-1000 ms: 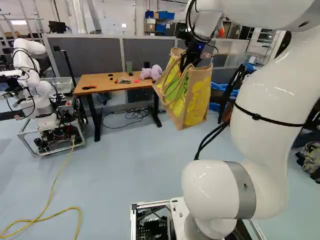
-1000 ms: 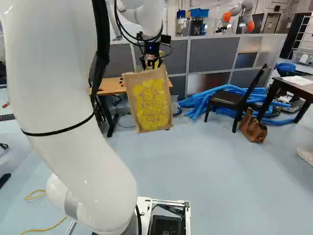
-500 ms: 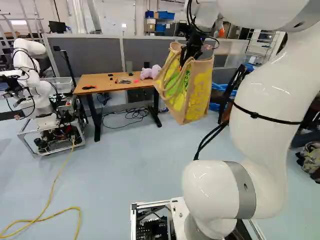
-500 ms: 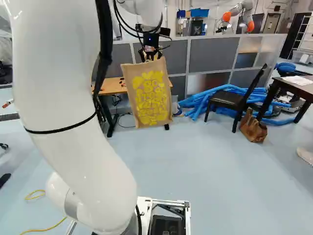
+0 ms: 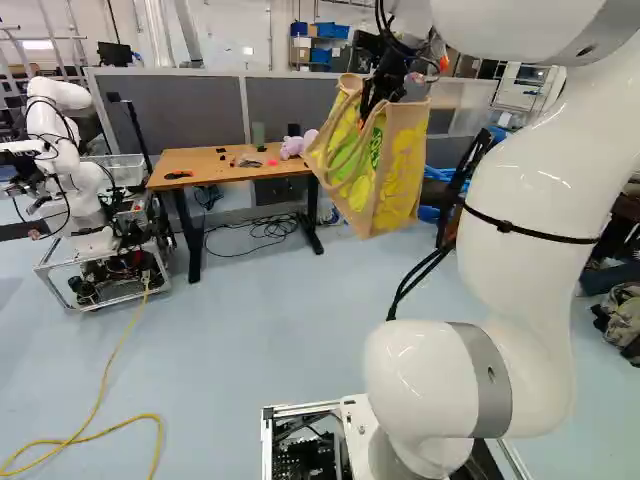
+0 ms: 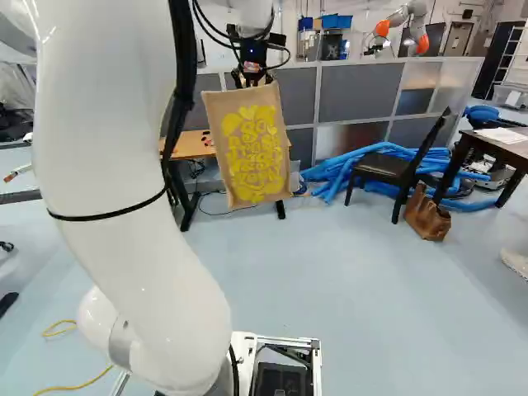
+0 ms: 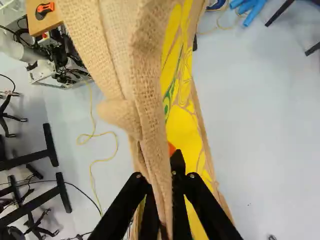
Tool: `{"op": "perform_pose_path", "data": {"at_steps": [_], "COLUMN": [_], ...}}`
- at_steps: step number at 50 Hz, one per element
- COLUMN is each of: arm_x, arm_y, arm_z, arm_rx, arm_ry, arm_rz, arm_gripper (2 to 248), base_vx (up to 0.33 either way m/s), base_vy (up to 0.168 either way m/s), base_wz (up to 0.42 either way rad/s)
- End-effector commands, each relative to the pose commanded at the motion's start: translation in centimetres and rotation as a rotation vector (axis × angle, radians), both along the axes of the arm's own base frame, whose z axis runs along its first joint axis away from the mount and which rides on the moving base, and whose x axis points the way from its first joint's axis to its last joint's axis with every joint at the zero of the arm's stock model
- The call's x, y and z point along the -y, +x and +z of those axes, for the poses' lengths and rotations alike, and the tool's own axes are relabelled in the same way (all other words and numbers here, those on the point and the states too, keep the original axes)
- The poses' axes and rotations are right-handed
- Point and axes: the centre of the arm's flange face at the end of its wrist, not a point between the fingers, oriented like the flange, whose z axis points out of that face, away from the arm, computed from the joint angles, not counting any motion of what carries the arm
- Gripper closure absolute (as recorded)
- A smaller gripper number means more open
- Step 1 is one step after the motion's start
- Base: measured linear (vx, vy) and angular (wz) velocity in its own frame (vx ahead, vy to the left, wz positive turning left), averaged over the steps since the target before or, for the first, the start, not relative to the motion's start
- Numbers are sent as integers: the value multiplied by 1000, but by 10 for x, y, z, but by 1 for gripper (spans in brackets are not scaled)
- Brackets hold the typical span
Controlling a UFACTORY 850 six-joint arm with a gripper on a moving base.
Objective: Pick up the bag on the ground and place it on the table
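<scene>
High in the left base view my gripper (image 5: 378, 98) holds the tan and yellow bag (image 5: 398, 165) by its handles, and the bag hangs free in the air. The wooden table (image 5: 225, 172) stands to the bag's left and farther back there. From the right base view, the bag (image 6: 252, 148) covers part of the table (image 6: 191, 148). In the wrist view the gripper (image 7: 161, 187) is shut on the beige handle (image 7: 152, 125), with the bag's yellow side (image 7: 185, 135) beyond the fingers.
A pink plush toy (image 5: 301, 145) and small tools (image 5: 250, 162) lie on the table. Another robot (image 5: 75, 190) stands left of it. Grey partitions (image 6: 355, 95) run behind. Blue tubes (image 6: 363, 169), a black chair (image 6: 396, 169) and a brown bag (image 6: 427, 216) are farther right.
The arm has risen a little and moved slightly left in the base views, carrying the bag up with it. The bag now hangs more tilted. The base has not moved.
</scene>
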Motion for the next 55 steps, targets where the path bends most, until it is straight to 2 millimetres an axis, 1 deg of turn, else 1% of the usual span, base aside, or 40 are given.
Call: {"op": "perform_pose_path", "data": {"at_steps": [38, 55], "arm_x": [0, 0], "arm_y": [2, 2], "arm_z": [2, 2], "arm_rx": [2, 2], "arm_ry": [0, 0], "arm_rz": [2, 2], "arm_gripper": [229, 229], "base_vx": [-6, -2], "base_vy": [0, 14], "base_wz": [-3, 73]}}
